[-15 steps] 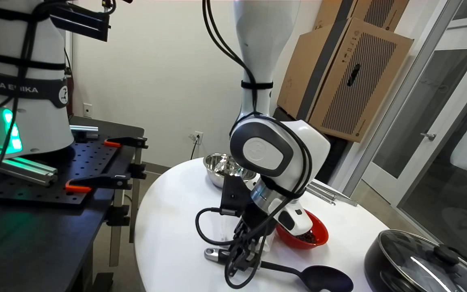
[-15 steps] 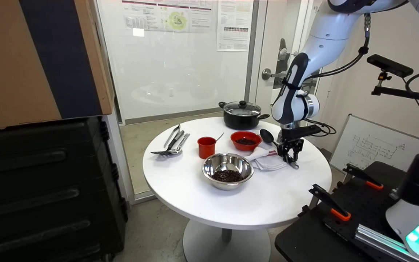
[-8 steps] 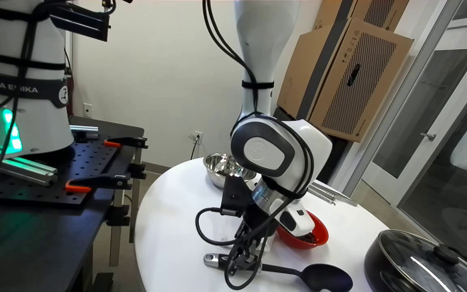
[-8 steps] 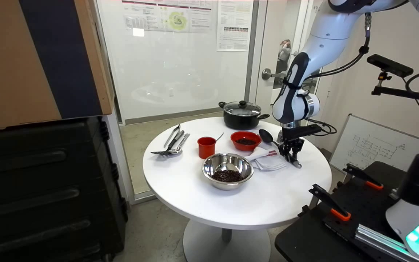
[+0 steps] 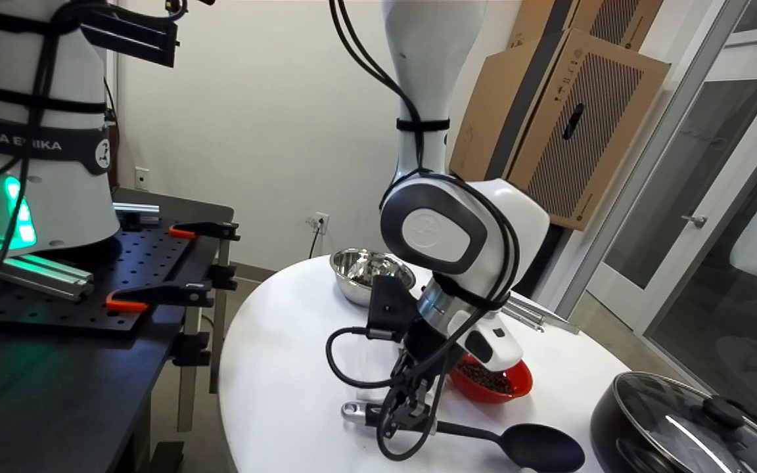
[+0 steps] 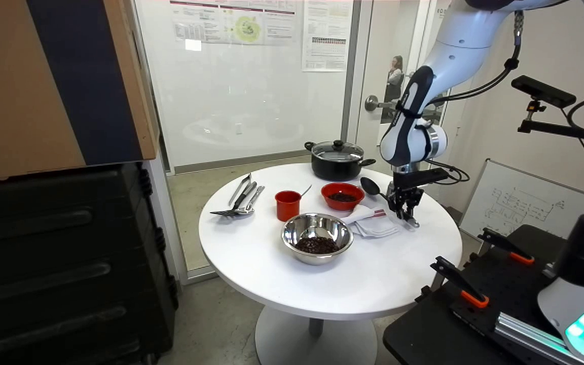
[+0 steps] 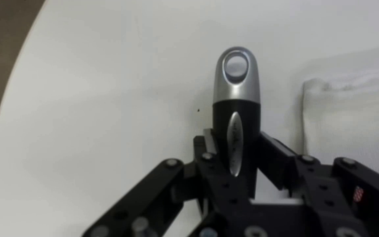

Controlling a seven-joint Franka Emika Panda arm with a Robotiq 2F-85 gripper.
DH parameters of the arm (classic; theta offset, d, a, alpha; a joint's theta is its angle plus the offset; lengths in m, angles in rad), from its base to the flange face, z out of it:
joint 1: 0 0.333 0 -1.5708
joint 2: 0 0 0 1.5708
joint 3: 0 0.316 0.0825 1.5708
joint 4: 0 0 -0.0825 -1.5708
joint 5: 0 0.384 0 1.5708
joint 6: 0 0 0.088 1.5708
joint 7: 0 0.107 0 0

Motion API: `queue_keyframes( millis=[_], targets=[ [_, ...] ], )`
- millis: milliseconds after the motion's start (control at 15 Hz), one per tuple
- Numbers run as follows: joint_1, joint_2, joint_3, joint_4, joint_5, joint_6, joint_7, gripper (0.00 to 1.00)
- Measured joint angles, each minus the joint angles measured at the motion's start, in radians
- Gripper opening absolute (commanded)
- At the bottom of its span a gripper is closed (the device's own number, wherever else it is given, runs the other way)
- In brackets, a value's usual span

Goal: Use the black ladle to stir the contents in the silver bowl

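The black ladle lies across my fingers, its scoop [image 5: 543,448] pointing away from the silver handle tip in an exterior view; the scoop also shows in an exterior view [image 6: 369,186]. In the wrist view its black handle [image 7: 236,107] sits between both fingers of my gripper [image 7: 237,141], which touch it on either side. The gripper [image 6: 406,212] is low over the table; I cannot tell whether the ladle is clear of the surface. The silver bowl [image 6: 317,259] stands apart, with dark contents [image 6: 317,245] inside; it is partly behind the arm in an exterior view [image 5: 352,287].
A white cloth with red stripes [image 6: 375,228] lies beside the gripper. A red bowl [image 6: 341,203], a red cup [image 6: 288,207] and a lidded black pot [image 6: 336,165] stand on the round white table [image 6: 373,284]. Several metal utensils [image 6: 244,197] lie at its far side.
The gripper and ladle have moved together slightly, to the right in one of the exterior views, and the ladle has turned a little. The bowls and cloth stay put.
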Motion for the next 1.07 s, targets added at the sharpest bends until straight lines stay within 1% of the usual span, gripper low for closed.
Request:
queue_keyframes(
  millis=[267, 467, 600, 800, 1067],
  targets=[
    [-0.018, -0.139, 0.006, -0.071, -0.007, 0.000, -0.058, 0.08],
    [-0.009, -0.255, -0.004, -0.144, -0.071, -0.013, -0.093, 0.08],
    [0.018, -0.325, -0.027, -0.186, -0.159, -0.047, -0.097, 0.08],
    [0.075, -0.418, -0.062, -0.228, -0.319, -0.125, -0.097, 0.08],
    [0.133, -0.516, -0.068, -0.269, -0.536, -0.214, -0.093, 0.08]
  ],
)
